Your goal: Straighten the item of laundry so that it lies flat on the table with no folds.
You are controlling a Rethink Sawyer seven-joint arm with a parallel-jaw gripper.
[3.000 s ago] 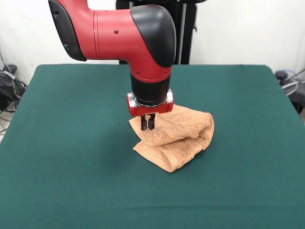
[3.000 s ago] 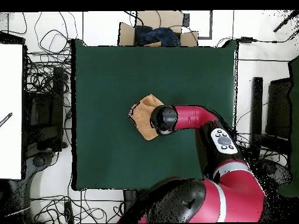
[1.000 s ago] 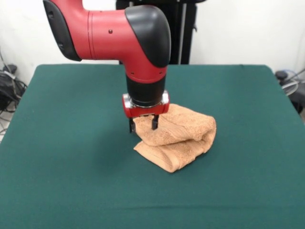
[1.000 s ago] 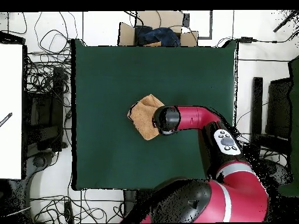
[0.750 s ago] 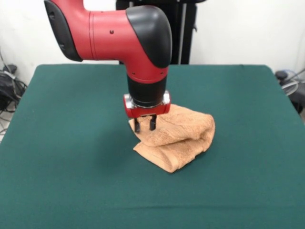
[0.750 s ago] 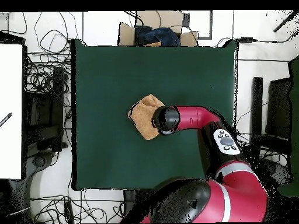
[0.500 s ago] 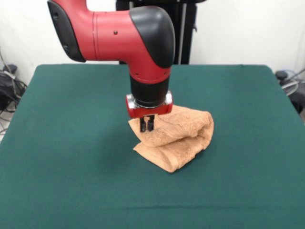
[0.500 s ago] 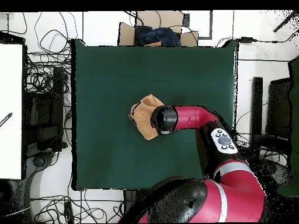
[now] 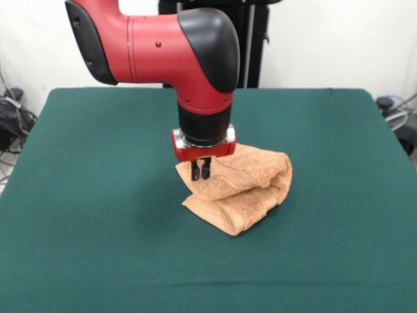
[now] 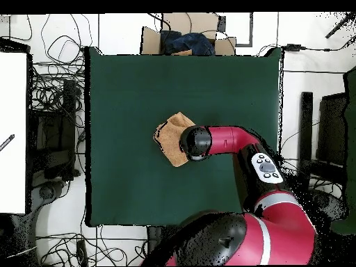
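Note:
The peach-orange towel (image 9: 244, 186) lies bunched and folded over itself in a thick heap near the middle of the dark green table (image 9: 98, 163). My gripper (image 9: 201, 171) points straight down at the heap's left end. Its black fingers are close together, pinched on the towel's top layer beside a corner. In the overhead view the towel (image 10: 170, 139) shows left of the arm's black wrist (image 10: 195, 142), which hides the gripper. The table (image 10: 125, 104) is much larger than the towel. The towel's tags do not show.
A cardboard box (image 10: 186, 42) holding dark blue cloth stands beyond the table's far edge in the overhead view. Cables (image 10: 55, 90) and a white surface (image 10: 12, 132) lie to the left. A black stand (image 9: 251, 45) rises behind the table.
Over three seconds the arm has barely moved in the front view, and the towel's pinched end has stayed where it was. In the last half second nothing has moved.

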